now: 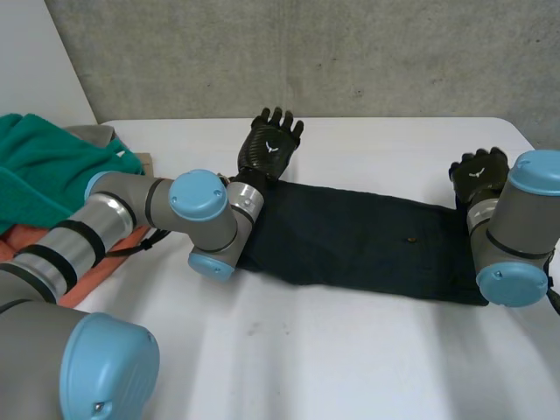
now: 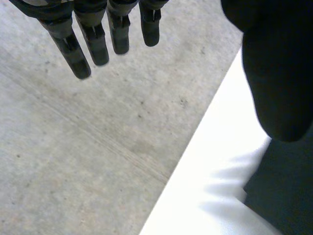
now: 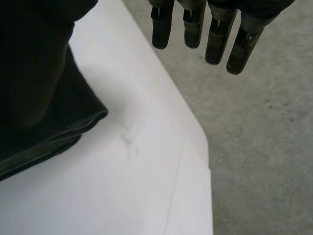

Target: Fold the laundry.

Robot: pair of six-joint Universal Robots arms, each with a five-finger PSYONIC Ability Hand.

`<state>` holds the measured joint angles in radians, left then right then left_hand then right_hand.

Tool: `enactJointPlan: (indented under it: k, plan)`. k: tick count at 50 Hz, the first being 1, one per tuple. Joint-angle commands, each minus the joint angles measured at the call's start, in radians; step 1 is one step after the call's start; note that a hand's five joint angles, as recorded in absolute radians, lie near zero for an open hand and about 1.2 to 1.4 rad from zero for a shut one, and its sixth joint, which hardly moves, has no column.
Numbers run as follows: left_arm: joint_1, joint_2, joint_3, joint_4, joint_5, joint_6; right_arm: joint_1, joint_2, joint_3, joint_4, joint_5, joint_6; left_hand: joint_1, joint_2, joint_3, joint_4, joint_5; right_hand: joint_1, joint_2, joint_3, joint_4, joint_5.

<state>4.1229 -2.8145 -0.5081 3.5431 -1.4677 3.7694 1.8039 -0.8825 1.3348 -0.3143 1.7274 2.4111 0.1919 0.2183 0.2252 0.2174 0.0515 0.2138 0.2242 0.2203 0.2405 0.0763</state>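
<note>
Dark navy cloth (image 1: 350,241), folded into a long strip, lies across the white table (image 1: 306,350) in the head view. The left hand (image 1: 273,142) is raised at its far left corner and the right hand (image 1: 479,175) at its right end. A heap of teal and orange laundry (image 1: 44,171) sits beside the left arm, with a grey concrete wall (image 1: 306,52) behind. In the left wrist view the fingers (image 2: 98,46) are straight and apart, holding nothing, with the strip's corner below the thumb. In the right wrist view the fingers (image 3: 215,41) are likewise loose and empty, beside the layered corner. Pinching only the top layer would likely peel the fold open, and the smooth tabletop may let the strip slide.
</note>
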Motion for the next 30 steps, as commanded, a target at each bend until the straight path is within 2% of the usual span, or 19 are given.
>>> enactJointPlan:
  k: [1, 4, 5, 8, 9, 12, 15, 18, 21, 28, 30]
  plan:
    - [-0.003, 0.194, -0.236, 0.106, -0.028, -0.014, -0.018, -0.197, 0.099, 0.023, -0.05, 0.086, -0.017, -0.044, -0.051, -0.043, -0.052, -0.039, -0.05, -0.046, -0.066, -0.076]
    - [0.002, 0.297, -0.351, 0.108, -0.031, -0.037, -0.044, -0.257, 0.142, 0.099, -0.124, 0.105, -0.017, -0.044, -0.051, -0.043, -0.052, -0.039, -0.05, -0.046, -0.066, -0.076]
    - [0.002, 0.325, -0.378, 0.106, -0.031, -0.045, -0.061, -0.289, 0.167, 0.183, -0.175, 0.109, -0.017, -0.044, -0.051, -0.043, -0.052, -0.039, -0.05, -0.046, -0.066, -0.076]
    - [0.004, 0.417, -0.496, 0.103, -0.034, -0.085, -0.078, -0.329, 0.193, 0.322, -0.23, 0.138, -0.017, -0.044, -0.051, -0.043, -0.052, -0.035, -0.046, -0.042, -0.062, -0.072]
    - [0.004, 0.435, -0.524, 0.102, -0.037, -0.097, -0.092, -0.345, 0.213, 0.402, -0.258, 0.167, -0.017, -0.044, -0.051, -0.043, -0.052, 0.041, 0.03, 0.034, 0.014, 0.004]
    - [-0.003, 0.489, -0.622, 0.094, -0.048, -0.14, -0.118, -0.352, 0.242, 0.475, -0.281, 0.223, -0.017, -0.044, -0.051, -0.043, -0.052, 0.091, 0.081, 0.085, 0.065, 0.054]
    - [-0.006, 0.533, -0.704, 0.086, -0.057, -0.181, -0.136, -0.355, 0.314, 0.454, -0.311, 0.27, -0.017, -0.044, -0.051, -0.043, -0.052, 0.106, 0.096, 0.1, 0.079, 0.069]
    - [-0.006, 0.566, -0.759, 0.085, -0.06, -0.215, -0.138, -0.354, 0.374, 0.362, -0.342, 0.279, -0.017, -0.044, -0.051, -0.043, -0.052, 0.121, 0.11, 0.114, 0.094, 0.084]
    - [-0.009, 0.573, -0.788, 0.083, -0.06, -0.227, -0.136, -0.349, 0.409, 0.282, -0.342, 0.284, -0.017, -0.044, -0.051, -0.043, -0.052, 0.121, 0.11, 0.114, 0.094, 0.084]
    - [-0.009, 0.578, -0.802, 0.08, -0.06, -0.229, -0.126, -0.303, 0.415, 0.224, -0.339, 0.287, -0.017, -0.044, -0.051, -0.043, -0.052, 0.135, 0.125, 0.129, 0.109, 0.098]
    - [-0.006, 0.578, -0.802, 0.08, -0.06, -0.23, -0.126, -0.279, 0.411, 0.213, -0.338, 0.278, -0.017, -0.044, -0.051, -0.043, -0.052, 0.264, 0.254, 0.258, 0.237, 0.227]
